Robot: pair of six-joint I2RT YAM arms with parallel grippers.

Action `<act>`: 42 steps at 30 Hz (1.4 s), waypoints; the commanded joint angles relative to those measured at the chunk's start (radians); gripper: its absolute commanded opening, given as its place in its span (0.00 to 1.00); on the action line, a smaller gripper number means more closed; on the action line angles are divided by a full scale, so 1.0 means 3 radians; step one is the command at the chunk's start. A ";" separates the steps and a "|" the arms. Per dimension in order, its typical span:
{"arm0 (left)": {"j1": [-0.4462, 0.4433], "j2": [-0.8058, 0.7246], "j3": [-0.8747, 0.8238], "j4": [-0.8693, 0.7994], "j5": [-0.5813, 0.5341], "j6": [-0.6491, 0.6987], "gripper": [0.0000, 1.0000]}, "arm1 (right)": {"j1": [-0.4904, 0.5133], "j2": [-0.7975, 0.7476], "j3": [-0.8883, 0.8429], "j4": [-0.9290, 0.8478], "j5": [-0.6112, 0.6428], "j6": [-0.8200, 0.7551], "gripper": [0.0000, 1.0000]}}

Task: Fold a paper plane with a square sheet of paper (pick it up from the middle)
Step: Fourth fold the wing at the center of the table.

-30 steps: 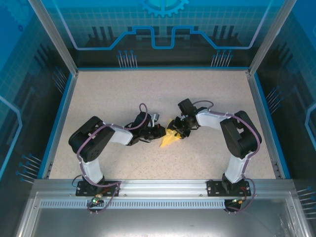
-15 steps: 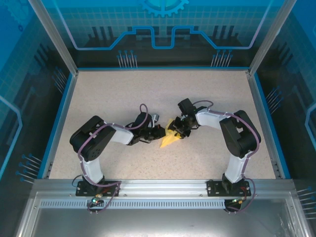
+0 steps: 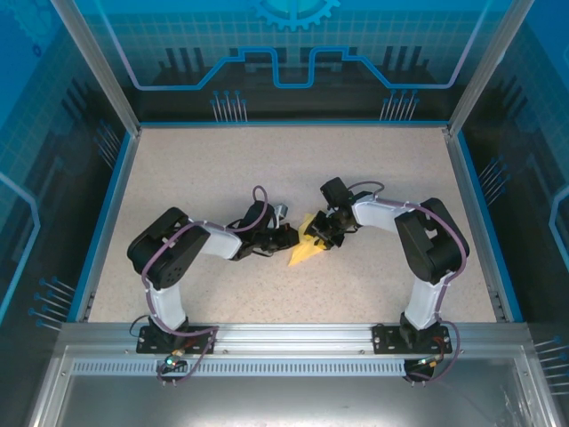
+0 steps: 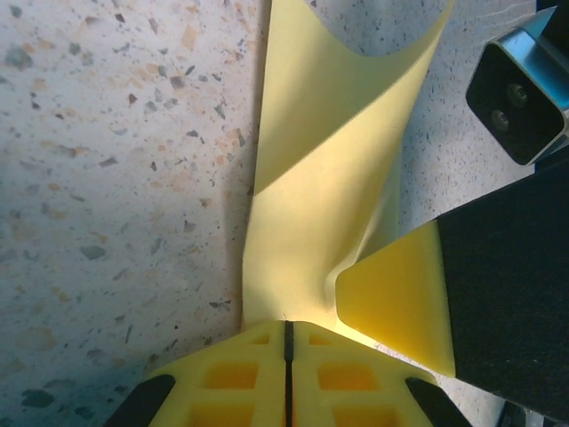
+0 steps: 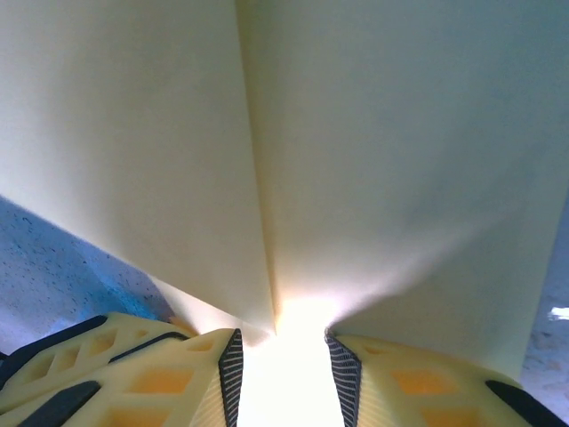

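A speckled table (image 3: 204, 169) inside a blue-walled enclosure, seen from above. A pale-yellow paper plane (image 3: 302, 252) lies near the table's middle, between two black robot arms, its sharp tip pointing toward the near edge. The left gripper (image 4: 287, 331) is clenched on the plane's edge, and the paper rises straight out from its closed yellow fingertips. The right gripper (image 5: 282, 349) meets the plane from the opposite side, jaws parted, with the centre fold running into the gap between its fingers (image 5: 342, 374).
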 commanded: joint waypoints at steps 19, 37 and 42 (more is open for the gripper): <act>0.0019 0.0109 0.0115 -0.0039 0.0076 0.0104 0.08 | -0.0017 0.0236 -0.0157 -0.0395 0.0250 0.0051 0.29; 0.0022 0.0205 0.0173 -0.0135 0.0126 0.0134 0.08 | -0.0013 0.0199 -0.0157 -0.0350 0.0242 0.0006 0.30; 0.0022 0.0201 0.0168 -0.0333 0.0126 0.0195 0.07 | -0.0007 0.0087 -0.0128 -0.0250 0.0233 -0.0067 0.32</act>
